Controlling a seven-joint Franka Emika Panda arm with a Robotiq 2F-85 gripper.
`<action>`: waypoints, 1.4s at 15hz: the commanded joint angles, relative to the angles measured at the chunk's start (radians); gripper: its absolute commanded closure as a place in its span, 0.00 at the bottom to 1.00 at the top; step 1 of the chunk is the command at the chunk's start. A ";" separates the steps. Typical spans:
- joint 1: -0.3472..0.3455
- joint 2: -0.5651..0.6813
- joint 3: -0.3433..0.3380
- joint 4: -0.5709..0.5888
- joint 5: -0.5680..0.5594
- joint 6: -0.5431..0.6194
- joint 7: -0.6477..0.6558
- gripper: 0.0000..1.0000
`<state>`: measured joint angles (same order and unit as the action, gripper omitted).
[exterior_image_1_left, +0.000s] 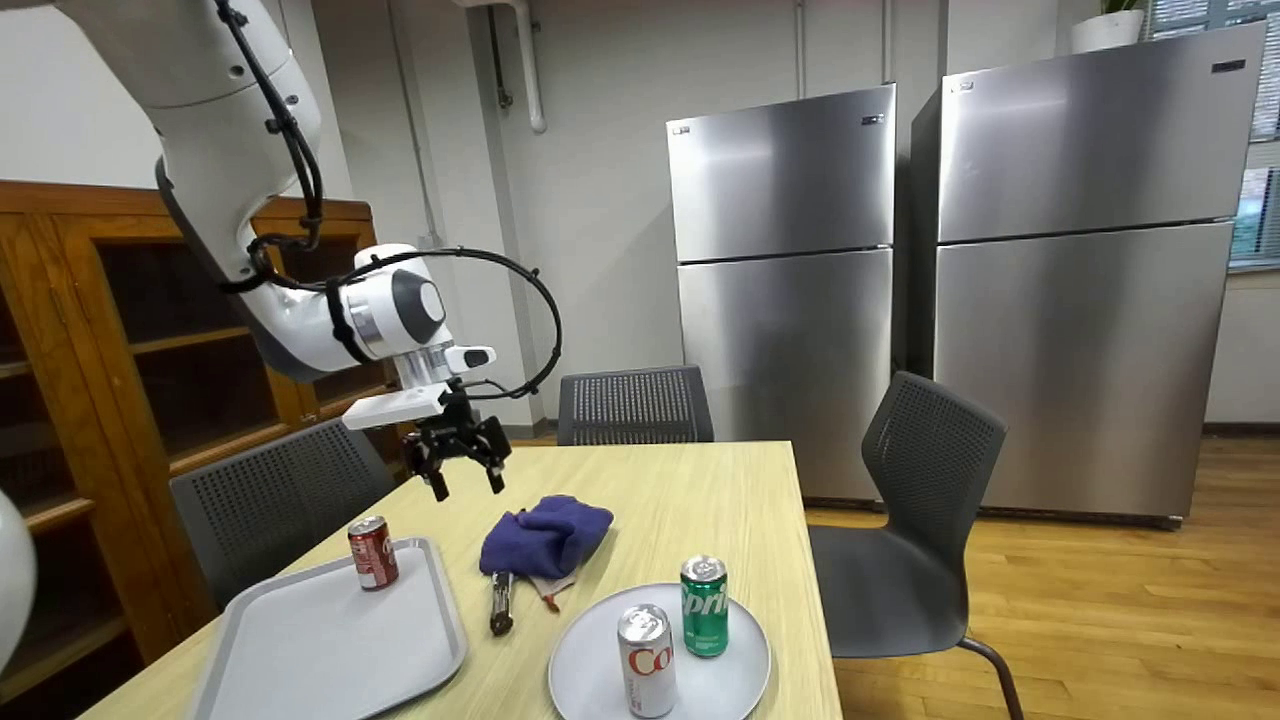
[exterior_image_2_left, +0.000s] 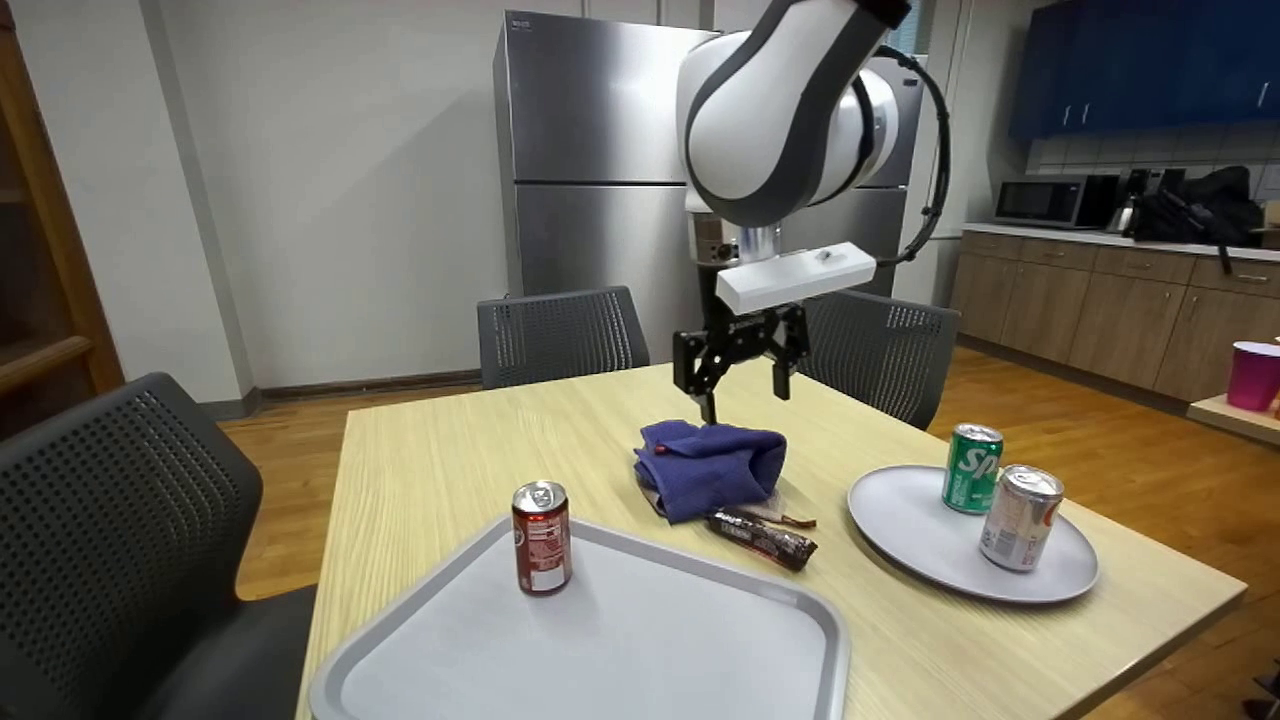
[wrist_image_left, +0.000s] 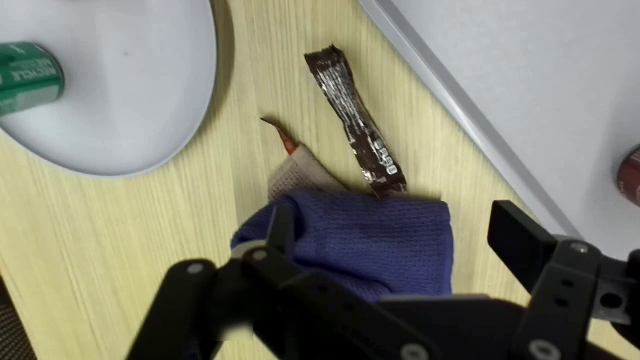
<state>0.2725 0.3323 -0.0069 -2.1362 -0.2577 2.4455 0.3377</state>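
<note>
Although my jaws hang above the tabletop (exterior_image_2_left: 450, 450) and touch nothing, they are nearest to the cloth (exterior_image_2_left: 712, 470), a folded purple heap lying below them. I have them spread wide, with nothing gripped between the fingers (wrist_image_left: 521, 242). In the wrist view one finger overlaps one end of the cloth, while its mate stands over the tabletop just past the opposite edge. What shows of the cloth is widest from finger to finger, so I judge its long axis to run roughly with the jaws' spread rather than across it; part of it is hidden behind the jaws, so I can't be firm. Both exterior views show the fingers apart from the cloth and higher than it. On the cloth's side away from the jaws, the wrapper (wrist_image_left: 356, 122) points lengthwise at it, its near end at the cloth's edge, and some tan fabric (wrist_image_left: 304, 172) pokes out from beneath. The tray (exterior_image_1_left: 330, 640) lies to one side of the cloth, with a red can (exterior_image_2_left: 541, 540) standing on it; to the cloth's other side lies the plate (wrist_image_left: 145, 110), carrying a green can (exterior_image_1_left: 705, 610) and a silver can (exterior_image_1_left: 648, 668).
</note>
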 joint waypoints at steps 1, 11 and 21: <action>-0.070 -0.112 -0.011 -0.143 0.037 0.048 0.017 0.00; -0.252 -0.195 -0.101 -0.283 0.080 0.115 -0.013 0.00; -0.333 -0.241 -0.175 -0.353 0.064 0.104 0.007 0.00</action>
<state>-0.0390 0.1473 -0.1754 -2.4364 -0.1974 2.5488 0.3388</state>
